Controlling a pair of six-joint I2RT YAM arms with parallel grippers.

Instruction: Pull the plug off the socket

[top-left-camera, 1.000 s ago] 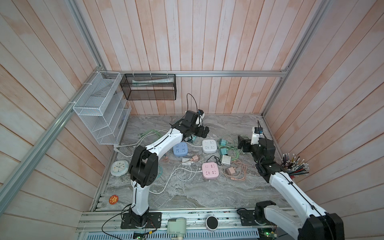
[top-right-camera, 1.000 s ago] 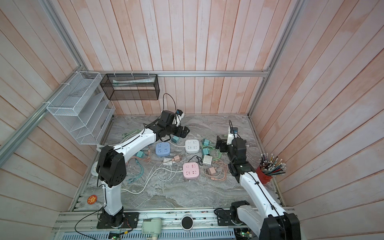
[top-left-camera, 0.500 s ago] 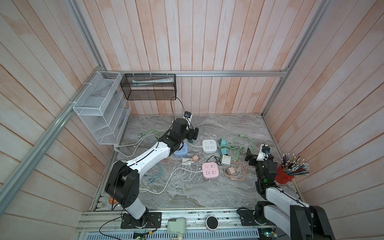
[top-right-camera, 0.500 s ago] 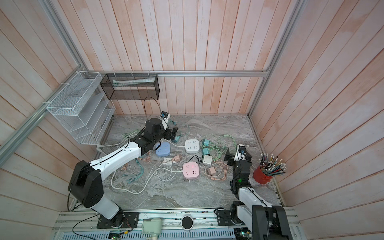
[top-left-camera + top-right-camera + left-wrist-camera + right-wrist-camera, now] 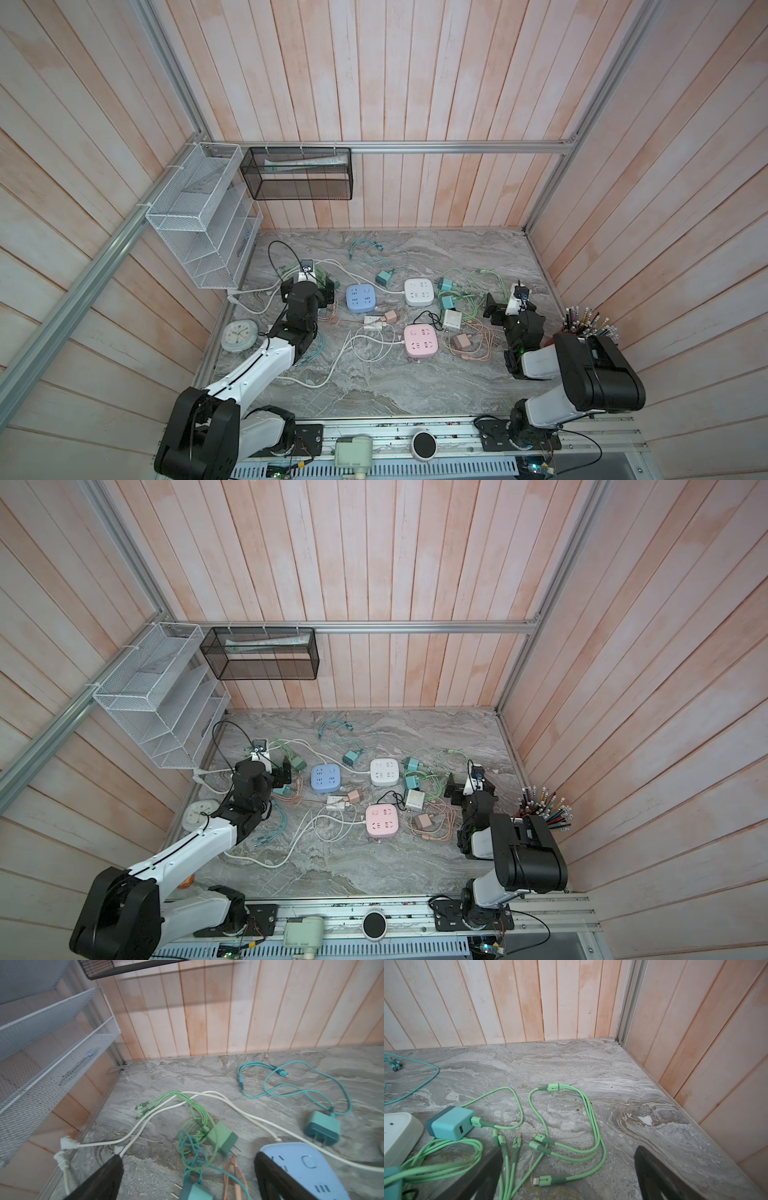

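Note:
Three square sockets lie on the marble table: blue [image 5: 360,298] [image 5: 326,777], white [image 5: 419,292] [image 5: 385,771] and pink [image 5: 420,340] [image 5: 382,820]. Their upper faces look bare. Loose plugs with cords lie around them. My left gripper [image 5: 308,287] [image 5: 266,769] hangs open just left of the blue socket [image 5: 311,1167]. Between its fingers [image 5: 104,1178] lie a teal plug [image 5: 195,1190] and tangled cords. My right gripper [image 5: 511,307] [image 5: 569,1167] is open over green cable ends [image 5: 546,1180]. A teal plug [image 5: 452,1123] lies beside the white socket [image 5: 398,1136]; its prongs are hidden.
A green plug [image 5: 222,1138] and another teal plug [image 5: 322,1128] lie beyond the left gripper. A white wire rack [image 5: 203,224] and a black mesh basket [image 5: 299,174] hang on the walls. A pencil cup [image 5: 586,328] stands by the right arm, a round clock [image 5: 239,336] at the left edge.
Both arms have drawn back toward the table's front. The left gripper went from the back middle to the blue socket's left side. The right arm folded in near its base. Both stayed open.

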